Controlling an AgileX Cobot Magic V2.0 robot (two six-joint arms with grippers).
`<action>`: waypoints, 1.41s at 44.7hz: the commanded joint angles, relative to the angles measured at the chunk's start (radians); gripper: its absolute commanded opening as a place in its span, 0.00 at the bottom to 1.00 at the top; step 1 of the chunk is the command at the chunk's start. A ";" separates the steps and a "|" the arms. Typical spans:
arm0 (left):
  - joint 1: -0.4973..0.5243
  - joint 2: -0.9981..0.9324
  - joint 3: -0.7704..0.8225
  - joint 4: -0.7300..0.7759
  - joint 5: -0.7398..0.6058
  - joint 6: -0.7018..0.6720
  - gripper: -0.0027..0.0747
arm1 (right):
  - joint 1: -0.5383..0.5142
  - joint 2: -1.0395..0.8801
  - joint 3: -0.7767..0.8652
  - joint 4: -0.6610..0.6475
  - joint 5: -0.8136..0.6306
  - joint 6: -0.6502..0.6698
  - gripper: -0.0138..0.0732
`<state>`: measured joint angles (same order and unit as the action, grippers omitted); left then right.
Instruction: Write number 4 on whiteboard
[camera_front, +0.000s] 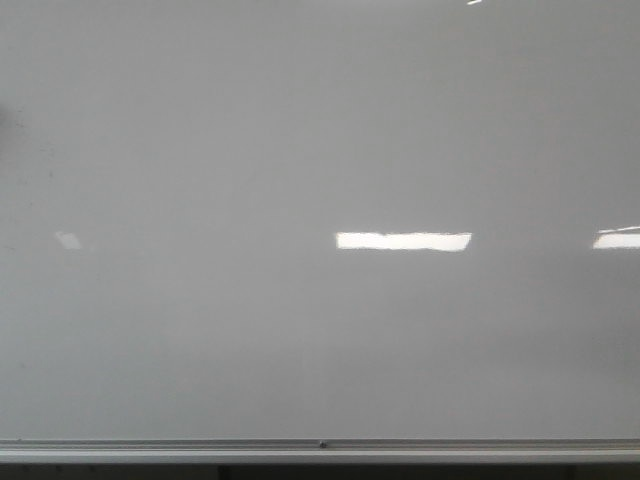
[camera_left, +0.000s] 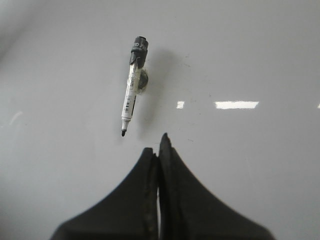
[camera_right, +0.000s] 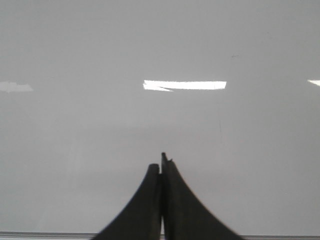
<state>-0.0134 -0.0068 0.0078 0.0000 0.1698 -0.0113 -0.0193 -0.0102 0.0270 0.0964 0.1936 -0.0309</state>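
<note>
The whiteboard (camera_front: 300, 150) fills the front view, pale grey and glossy, with bright reflections and a silver rail (camera_front: 320, 447) along its lower edge. No number 4 shows on it in any view. In the left wrist view a white marker (camera_left: 132, 90) with a black cap end and bare black tip sits on the board (camera_left: 250, 60), stuck to a round holder. My left gripper (camera_left: 157, 145) is shut and empty, a short way from the marker's tip. My right gripper (camera_right: 162, 162) is shut and empty, facing the bare board (camera_right: 150, 50). Neither gripper shows in the front view.
The rail also shows at the edge of the right wrist view (camera_right: 45, 234). A faint dark smudge marks the board's far left edge (camera_front: 15, 125).
</note>
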 joint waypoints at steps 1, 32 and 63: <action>0.002 -0.011 0.003 -0.008 -0.086 -0.005 0.01 | -0.001 -0.019 -0.015 -0.008 -0.077 -0.002 0.08; 0.002 -0.011 0.003 -0.008 -0.086 -0.005 0.01 | -0.001 -0.019 -0.015 -0.008 -0.078 -0.002 0.08; 0.002 -0.011 0.003 0.000 -0.212 -0.005 0.01 | -0.001 -0.019 -0.024 -0.005 -0.161 -0.002 0.08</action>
<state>-0.0134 -0.0068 0.0078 0.0000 0.1138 -0.0113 -0.0193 -0.0102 0.0270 0.0964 0.1562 -0.0309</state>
